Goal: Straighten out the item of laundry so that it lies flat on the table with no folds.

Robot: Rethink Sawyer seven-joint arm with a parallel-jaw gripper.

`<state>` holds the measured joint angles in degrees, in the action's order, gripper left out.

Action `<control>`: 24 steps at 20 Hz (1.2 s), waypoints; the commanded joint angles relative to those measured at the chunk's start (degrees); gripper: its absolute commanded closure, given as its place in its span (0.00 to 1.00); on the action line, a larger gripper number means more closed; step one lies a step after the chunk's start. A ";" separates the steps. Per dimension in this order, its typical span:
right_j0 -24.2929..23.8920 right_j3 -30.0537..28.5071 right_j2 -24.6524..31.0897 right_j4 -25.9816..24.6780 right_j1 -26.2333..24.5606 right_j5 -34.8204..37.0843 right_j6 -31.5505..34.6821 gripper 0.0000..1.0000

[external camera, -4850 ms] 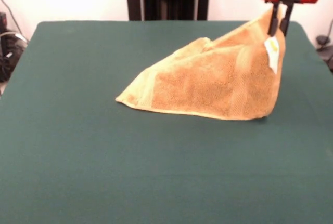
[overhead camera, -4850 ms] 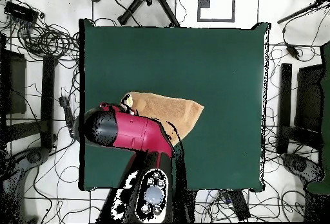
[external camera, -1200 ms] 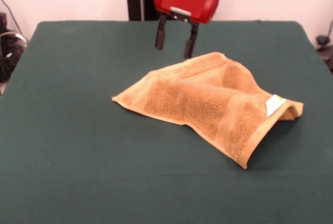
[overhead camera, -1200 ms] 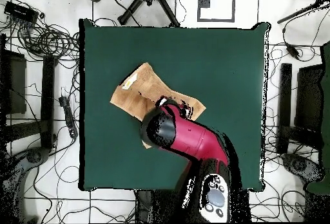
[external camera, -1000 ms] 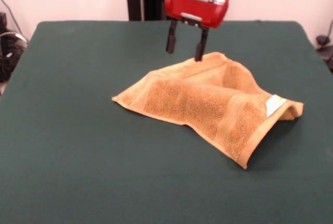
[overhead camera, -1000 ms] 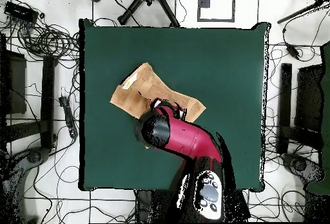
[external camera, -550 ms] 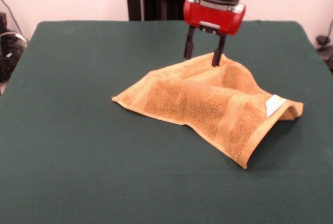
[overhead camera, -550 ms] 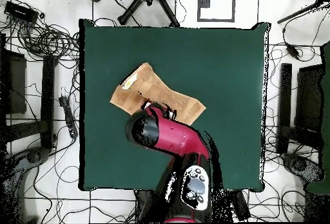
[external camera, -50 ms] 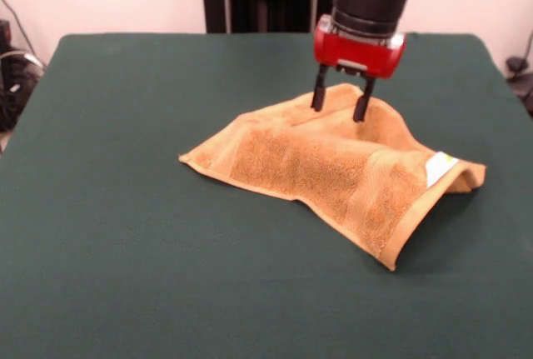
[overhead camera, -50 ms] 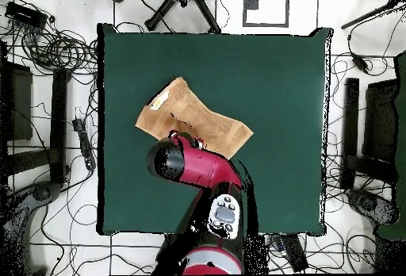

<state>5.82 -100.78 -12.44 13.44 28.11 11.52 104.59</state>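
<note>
— What do we find nearest us?
— The towel (external camera, -50 ms: 333, 163) lies rumpled on the table (external camera, -50 ms: 125, 251), right of centre, tag (external camera, -50 ms: 439, 167) at its right.
— And beyond?
— We see the gripper (external camera, -50 ms: 340, 106) over its far fold, fingers apart, empty.

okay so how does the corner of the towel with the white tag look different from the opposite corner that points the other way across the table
The tag corner of the towel is humped up off the table, with the edge curled over a hollow; the opposite corner lies flat on the cloth. The tag corner carries a small white tag; the opposite corner is plain. Both show the paler border band. The open tool is over neither corner, at the raised fold behind.
</note>
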 commanded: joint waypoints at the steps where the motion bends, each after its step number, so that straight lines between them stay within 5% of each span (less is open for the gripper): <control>1: 1.83 2.68 6.55 3.77 -4.87 -1.17 12.77 0.00; 8: 1.95 4.88 6.98 4.31 -8.40 -4.33 13.20 0.00; 15: 11.23 8.87 1.57 13.10 -11.16 -1.38 20.16 0.00; 21: 15.83 6.58 -1.86 17.05 -9.06 4.32 20.94 0.00; 24: 13.70 2.53 1.08 16.66 -6.71 2.10 18.12 0.00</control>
<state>18.18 -96.39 -16.42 25.23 19.49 10.86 105.31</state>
